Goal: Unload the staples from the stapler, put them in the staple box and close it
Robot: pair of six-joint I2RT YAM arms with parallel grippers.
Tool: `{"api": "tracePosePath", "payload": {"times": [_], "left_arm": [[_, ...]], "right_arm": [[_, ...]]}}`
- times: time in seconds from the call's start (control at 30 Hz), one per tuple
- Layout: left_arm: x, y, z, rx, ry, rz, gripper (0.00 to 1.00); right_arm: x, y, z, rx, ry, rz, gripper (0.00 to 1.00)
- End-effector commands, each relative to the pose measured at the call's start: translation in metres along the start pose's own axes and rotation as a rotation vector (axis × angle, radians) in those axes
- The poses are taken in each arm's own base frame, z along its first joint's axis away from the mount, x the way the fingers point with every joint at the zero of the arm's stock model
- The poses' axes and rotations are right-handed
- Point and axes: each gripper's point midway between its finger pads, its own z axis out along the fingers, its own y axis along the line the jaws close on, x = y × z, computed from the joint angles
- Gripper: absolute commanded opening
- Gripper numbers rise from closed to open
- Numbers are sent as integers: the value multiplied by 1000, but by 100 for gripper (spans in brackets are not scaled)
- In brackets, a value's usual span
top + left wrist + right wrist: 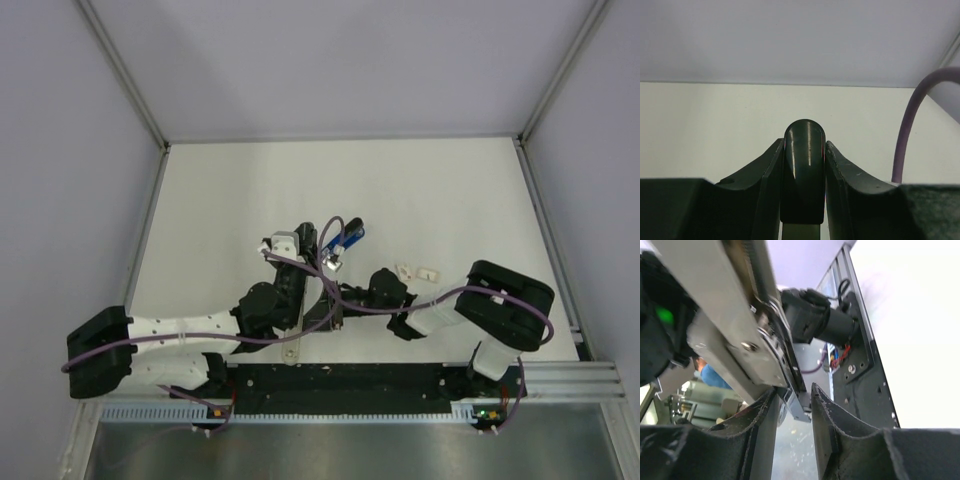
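Note:
The stapler shows its bright-blue part (350, 237) in the top view, lying beside the left gripper at the table's middle. My left gripper (305, 238) is shut on the stapler's rounded black end (804, 165), which stands upright between the fingers (771, 165). In the right wrist view my right gripper (796, 392) pinches the tip of the stapler's silvery metal part (740, 325), which runs up and left past the camera. In the top view the right gripper (325, 305) sits just below the blue part and points left, toward the left arm. Staples are not visible.
Two small white pieces (405, 270) (428, 272) lie on the table right of the grippers. A grey bar (292, 345) is held up, its end toward the black base plate (350, 378). A purple cable (905, 135) hangs at the right of the left wrist view.

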Motion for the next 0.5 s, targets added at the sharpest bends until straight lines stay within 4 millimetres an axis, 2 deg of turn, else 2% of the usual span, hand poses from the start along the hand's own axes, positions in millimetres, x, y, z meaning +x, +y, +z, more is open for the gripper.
{"api": "tracePosePath", "payload": {"times": [0.0,0.47], "left_arm": [[-14,3,0,-35,-33,-29,0],[-16,5,5,-71,-52,27,0]], "right_arm": [[-56,63,5,-213,-205,-150,33],[-47,36,0,-62,-175,-149,37]]}}
